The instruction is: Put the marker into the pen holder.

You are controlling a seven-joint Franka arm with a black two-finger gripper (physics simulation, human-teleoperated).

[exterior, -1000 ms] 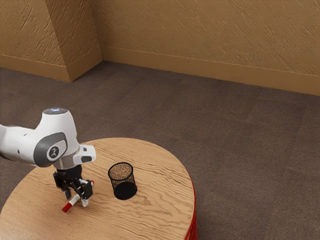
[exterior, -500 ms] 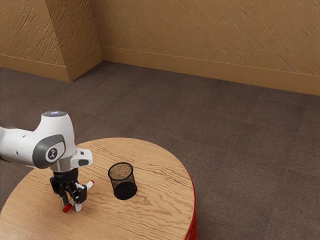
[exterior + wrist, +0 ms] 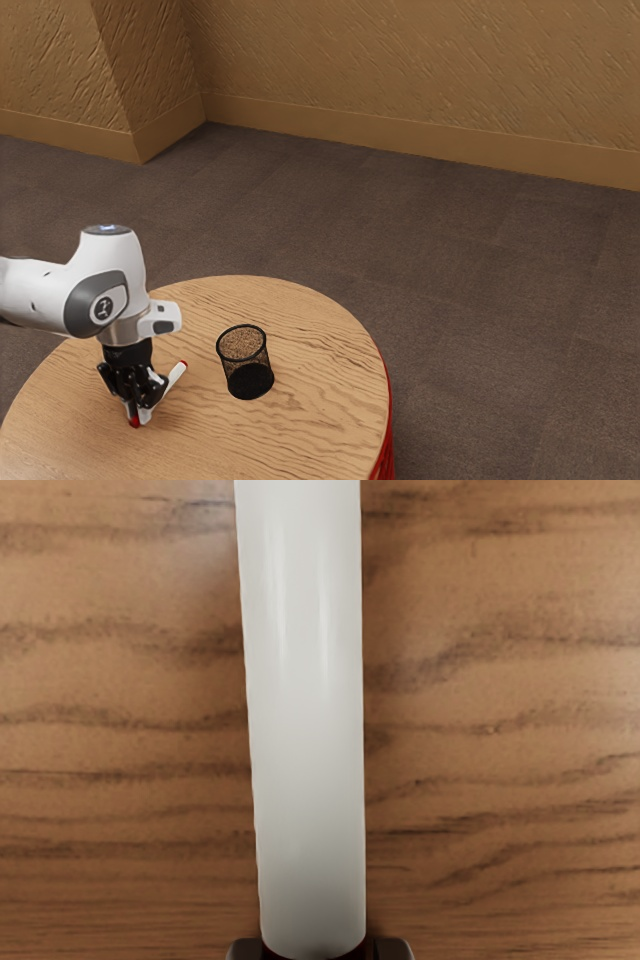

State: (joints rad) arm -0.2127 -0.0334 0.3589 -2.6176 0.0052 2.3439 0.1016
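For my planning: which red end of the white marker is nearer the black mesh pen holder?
The small red tip, away from the black gripper; the larger red end is between its fingers.

My Franka arm (image 3: 35, 290) has smooth white shells. I see a dark grey band (image 3: 79, 304) around a round, marked badge (image 3: 103, 308), a grey top cap (image 3: 107, 230) with bluish light, a metallic collar (image 3: 127, 331), and an angular black gripper (image 3: 138, 415) with pale fingertips (image 3: 146, 415).
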